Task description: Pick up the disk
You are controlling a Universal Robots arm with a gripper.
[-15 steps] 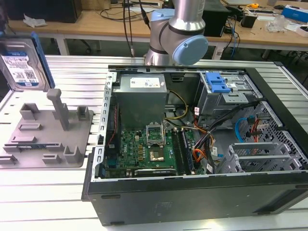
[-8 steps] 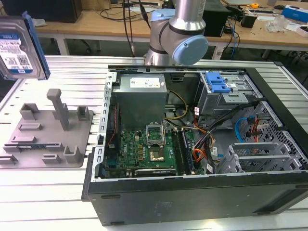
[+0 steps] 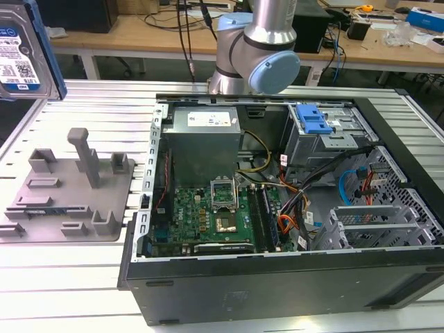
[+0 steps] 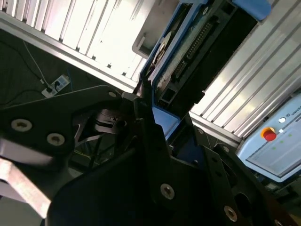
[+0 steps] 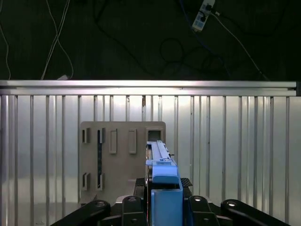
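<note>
Disk (image 5: 162, 181) edge-on in claw (image 5: 162, 207), clamped both sides, above fixture plate (image 5: 117, 160)

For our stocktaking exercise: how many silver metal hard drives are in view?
1. The silver metal hard drive with blue side rails is at the exterior view's upper left, clamped in the gripper in the first wrist view. Others may hide inside the black computer case.

In the first wrist view, the end effector (image 5: 162, 207) grips the disk (image 5: 162, 165) edge-on by its blue rail, above the grey fixture plate (image 5: 120, 160) lying on the ribbed metal worktop (image 5: 225, 150). Beyond the worktop's far edge, cables and a power strip (image 5: 203, 13) lie on the dark floor.
</note>
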